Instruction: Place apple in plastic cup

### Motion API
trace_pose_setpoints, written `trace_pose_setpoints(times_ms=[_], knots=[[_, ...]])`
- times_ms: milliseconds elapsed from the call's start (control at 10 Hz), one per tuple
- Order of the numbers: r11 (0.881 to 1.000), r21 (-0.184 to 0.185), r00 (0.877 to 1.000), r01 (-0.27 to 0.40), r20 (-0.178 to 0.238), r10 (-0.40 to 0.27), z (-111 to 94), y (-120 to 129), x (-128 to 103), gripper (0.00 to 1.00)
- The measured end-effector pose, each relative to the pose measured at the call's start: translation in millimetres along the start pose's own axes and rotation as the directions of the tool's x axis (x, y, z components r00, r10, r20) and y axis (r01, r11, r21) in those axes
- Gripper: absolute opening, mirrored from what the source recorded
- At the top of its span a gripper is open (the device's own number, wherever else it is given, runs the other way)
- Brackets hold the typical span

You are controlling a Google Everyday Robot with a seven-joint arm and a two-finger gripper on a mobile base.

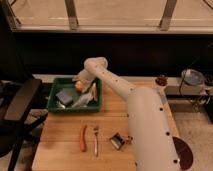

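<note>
The fingers of the gripper [82,83] stand wide apart, pointing down into the rear part of a green tray [51,103]. The apple [78,87] lies in that tray directly at the fingers; whether they touch it cannot be determined. The arm [116,85] runs from the gripper up to a bend above the tray's rear edge, then down and to the right toward the camera. A pale translucent shape, apparently the plastic cup [83,101], lies in the tray just in front of the apple. A grey-blue square item [64,96] lies beside it in the left half of the tray. The tray sits at the rear left of the wooden desk [60,135]. Nearer the front edge, well apart from the tray, an orange stick [83,138] and a fork [95,140] lie side by side. A black office chair [20,107] stands to the left of the desk.
</note>
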Motion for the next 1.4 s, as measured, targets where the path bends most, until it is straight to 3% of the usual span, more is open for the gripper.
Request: trace_pose_setpoints(times_ms=[400,500,900,1100,1400], knots=[[1.000,-0.020,1.000,0.024,-0.018,-0.024,10,-2,11,0.65],[0.999,-0.026,0.999,0.034,-0.019,-0.035,14,-1,10,0.61],[0.997,-0.016,0.997,0.070,-0.023,-0.070,15,2,5,0.22],[0.997,0.008,0.997,0.072,-0.032,-0.072,0,1,1,0.03],[0.995,0.055,0.996,0.078,-0.052,-0.075,-47,-6,-7,0.00]])
